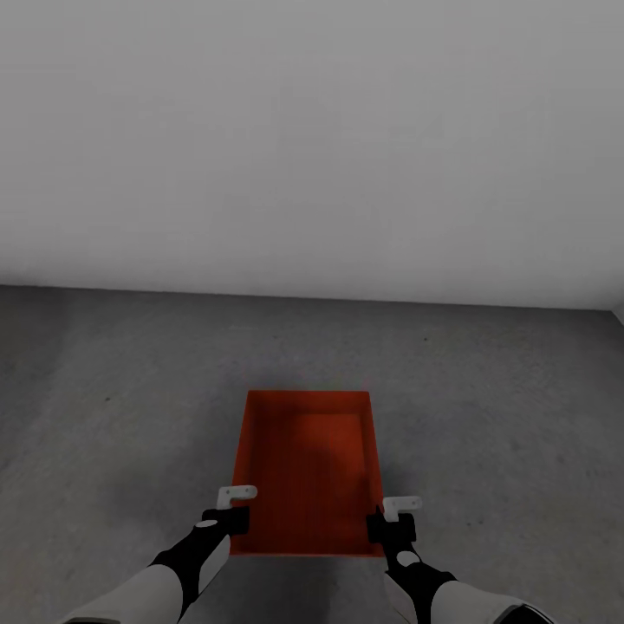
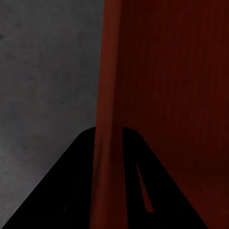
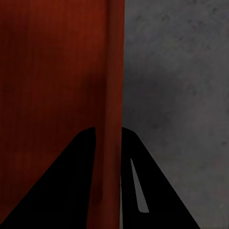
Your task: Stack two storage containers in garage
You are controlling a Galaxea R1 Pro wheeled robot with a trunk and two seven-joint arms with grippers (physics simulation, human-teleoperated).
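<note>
Red-orange and lidless, one storage container (image 1: pixel 308 472) is gripped at its near end by both arms, long side running away from the robot toward a plain white wall (image 1: pixel 312 139). Whether its base rests on the grey concrete floor (image 1: pixel 113 390) or hangs just above it I cannot tell from here. The left gripper (image 1: pixel 232 510) sits at the near left corner, its jaws straddling the left side wall: in the left wrist view that wall (image 2: pixel 109 95) runs as a thin red strip straight out from between the two dark fingers (image 2: pixel 71 191), one finger on the floor side and one inside the bin, so the jaws are pinching the rim. The right gripper (image 1: pixel 394 518) mirrors this at the near right corner; in the right wrist view the right side wall (image 3: pixel 113 86) passes between its dark fingers (image 3: pixel 62 191), with the bin's red bottom to one side of the jaws and the mottled concrete to the other, so these jaws also clamp the wall. The container's inside is bare, a faint shadow across its bottom. Beyond the far end of the bin the concrete stretches on to the foot of the white wall, where floor and wall meet in a straight line.
</note>
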